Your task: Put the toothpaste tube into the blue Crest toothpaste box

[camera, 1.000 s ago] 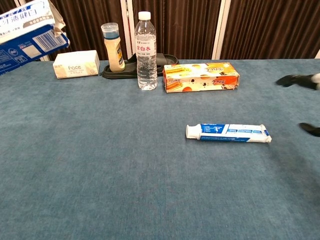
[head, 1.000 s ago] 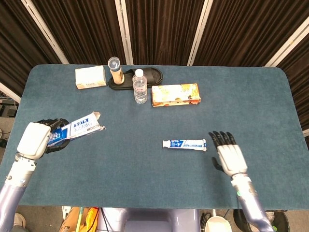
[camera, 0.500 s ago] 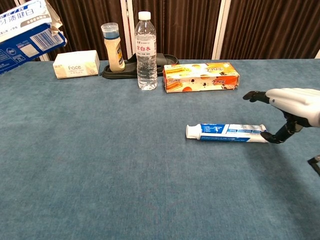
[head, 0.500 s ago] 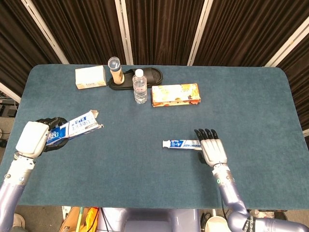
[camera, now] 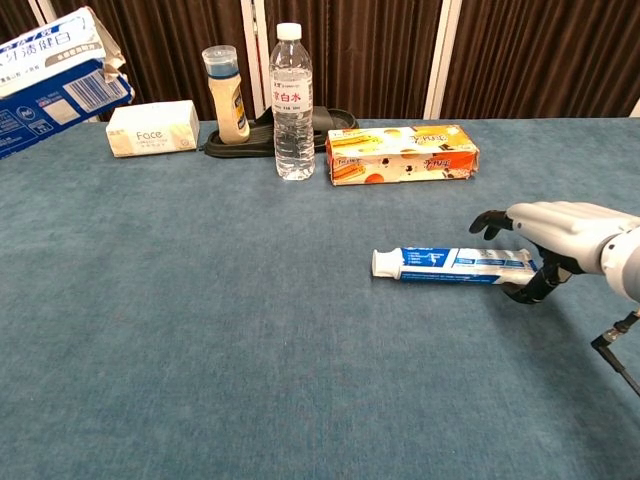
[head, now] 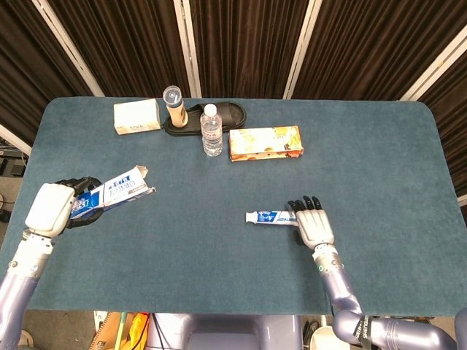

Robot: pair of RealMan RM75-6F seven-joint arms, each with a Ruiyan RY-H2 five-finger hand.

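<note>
The white and blue toothpaste tube (head: 271,216) (camera: 450,265) lies flat on the table, cap pointing left. My right hand (head: 312,226) (camera: 560,228) hovers over its tail end, fingers stretched above the tube and thumb low at its near side; no grip shows. My left hand (head: 52,210) holds the blue Crest box (head: 117,191) (camera: 55,80) raised at the far left, its open flap end pointing right toward the middle. The chest view shows the box but not the left hand.
Along the back stand a water bottle (head: 211,130) (camera: 293,100), an orange carton (head: 265,143) (camera: 402,153), a white Face box (head: 136,117) (camera: 152,128), and a lotion bottle (head: 175,106) (camera: 226,95) on a black slipper (head: 226,114). Blue cloth covers the table (head: 219,277).
My right hand has moved left from beside the tube to over its tail end, fingers now above it. The left hand with the box has barely shifted.
</note>
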